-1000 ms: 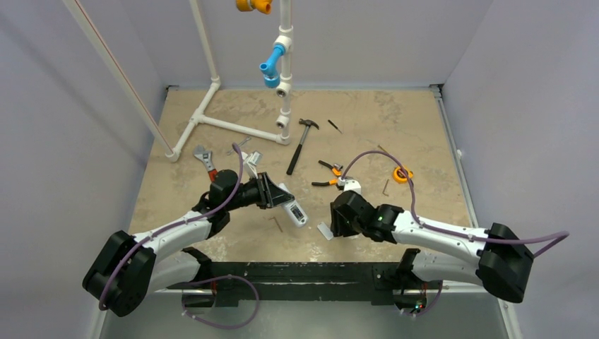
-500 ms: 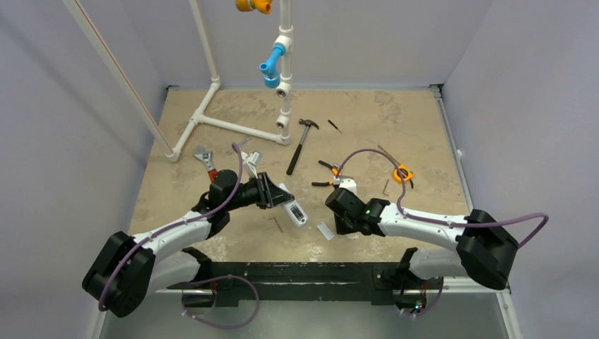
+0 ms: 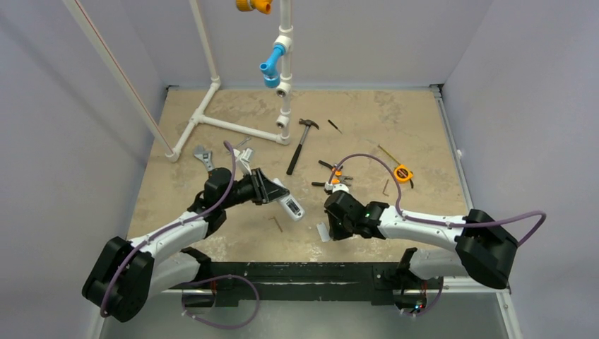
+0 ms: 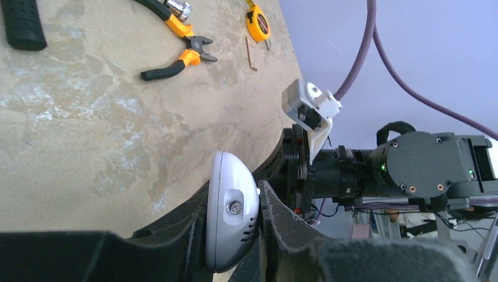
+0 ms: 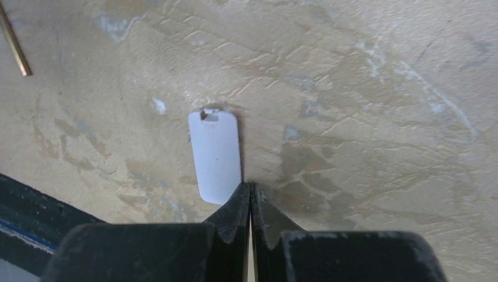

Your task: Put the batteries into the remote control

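Worktop point(image 3: 395, 120): beige, mottled stone pattern with pale veins. Remote control point(image 3: 291, 207): white, silver-grey end. Cover strip point(image 5: 215, 156): plain white. Pliers point(image 4: 176, 56): orange and black handles. Tape measure point(image 4: 259, 24): yellow, black. Pipe frame point(image 3: 233, 126): white; elbow point(image 3: 270, 69) blue. Cables point(image 4: 369, 29): purple. Walls point(image 3: 537, 85): pale lilac.

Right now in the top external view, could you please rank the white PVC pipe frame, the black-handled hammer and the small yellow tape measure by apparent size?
1. white PVC pipe frame
2. black-handled hammer
3. small yellow tape measure
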Motion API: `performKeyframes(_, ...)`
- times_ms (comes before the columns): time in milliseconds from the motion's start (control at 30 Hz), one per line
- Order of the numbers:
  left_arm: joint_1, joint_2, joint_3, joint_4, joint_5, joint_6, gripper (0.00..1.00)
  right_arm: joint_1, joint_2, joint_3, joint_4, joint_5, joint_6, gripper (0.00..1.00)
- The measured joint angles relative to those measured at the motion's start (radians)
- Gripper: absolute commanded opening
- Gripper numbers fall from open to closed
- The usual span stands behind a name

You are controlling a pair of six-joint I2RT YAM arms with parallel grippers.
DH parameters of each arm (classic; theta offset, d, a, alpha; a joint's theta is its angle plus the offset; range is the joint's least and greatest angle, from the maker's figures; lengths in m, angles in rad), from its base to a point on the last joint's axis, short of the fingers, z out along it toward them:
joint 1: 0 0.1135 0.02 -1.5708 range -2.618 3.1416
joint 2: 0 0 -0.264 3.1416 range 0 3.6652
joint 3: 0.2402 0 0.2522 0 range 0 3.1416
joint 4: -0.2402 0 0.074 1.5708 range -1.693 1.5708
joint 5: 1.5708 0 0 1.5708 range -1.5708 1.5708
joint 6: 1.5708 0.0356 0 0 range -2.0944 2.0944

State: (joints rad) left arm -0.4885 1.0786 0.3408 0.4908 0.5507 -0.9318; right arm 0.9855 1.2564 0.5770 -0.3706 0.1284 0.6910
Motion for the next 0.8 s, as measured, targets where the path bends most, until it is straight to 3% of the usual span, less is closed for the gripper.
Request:
performKeyframes(400,0.035,-0.033,0.000,-0.020,-0.002,0.001,0.00,0.041,0.053,0.000,0.119,-0.072,0.005,0.00)
performKeyframes(633,0.041,-0.089,0.000,-0.088,-0.015,0.021,0.00,0.042,0.111,0.024,0.196,-0.076,0.004,0.00)
performKeyframes(800,0.050,-0.200,0.000,-0.210,-0.099,0.061,0.00,0.042,0.137,0.027,0.250,-0.080,0.005,0.00)
